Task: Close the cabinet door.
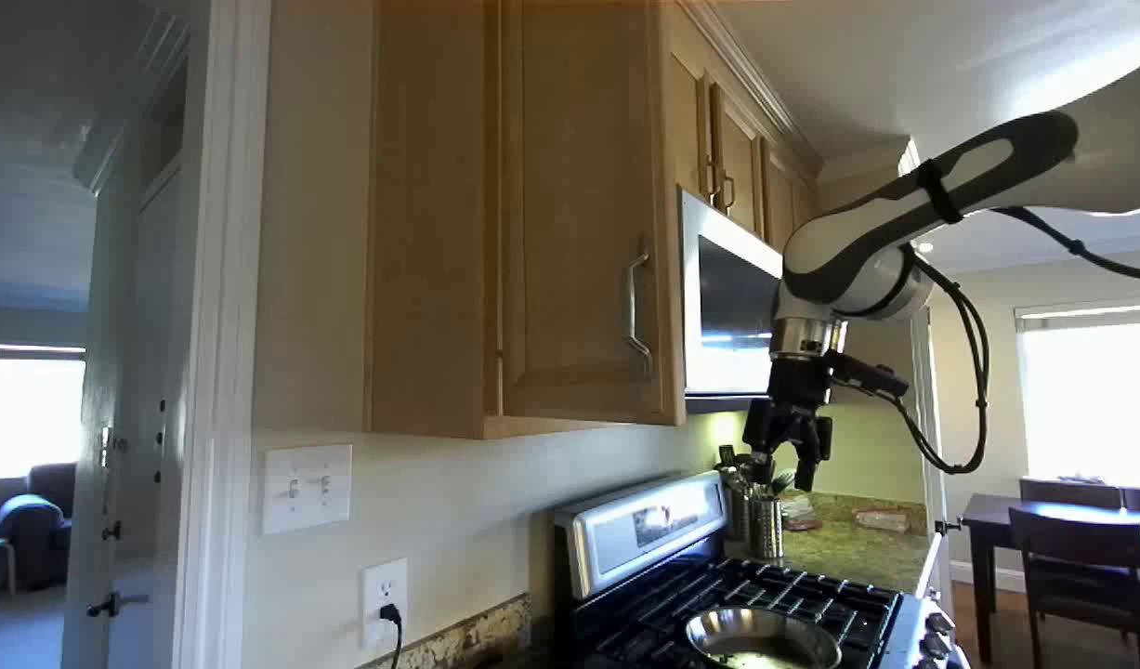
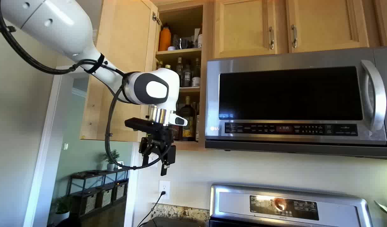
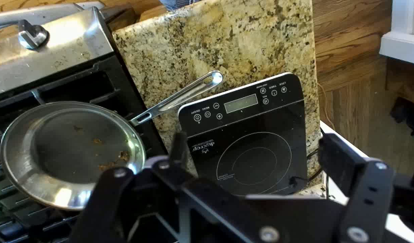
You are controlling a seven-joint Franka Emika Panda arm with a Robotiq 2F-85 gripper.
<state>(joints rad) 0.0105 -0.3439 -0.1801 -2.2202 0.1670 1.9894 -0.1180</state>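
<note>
The cabinet door stands open. In an exterior view its tan panelled outer face (image 1: 579, 214) shows, with a silver bar handle (image 1: 636, 307) near its free edge. In an exterior view the inner face of the cabinet door (image 2: 124, 41) shows at the left, hinged beside the open shelves and partly hidden by the arm. My gripper points down, open and empty, with its fingers apart, in both exterior views (image 1: 783, 469) (image 2: 155, 166). Its fingertips hang lower than the door's bottom edge, on the inner-face side, apart from it. The wrist view (image 3: 254, 145) shows nothing between the fingers; the door is out of view there.
Bottles (image 2: 187, 115) stand on the cabinet shelves. A stainless microwave (image 2: 289, 94) is mounted beside the cabinet. Below are a stove (image 1: 644, 530), a steel pan (image 3: 73, 155) and a black induction cooktop (image 3: 250, 135) on a granite counter (image 3: 227, 44).
</note>
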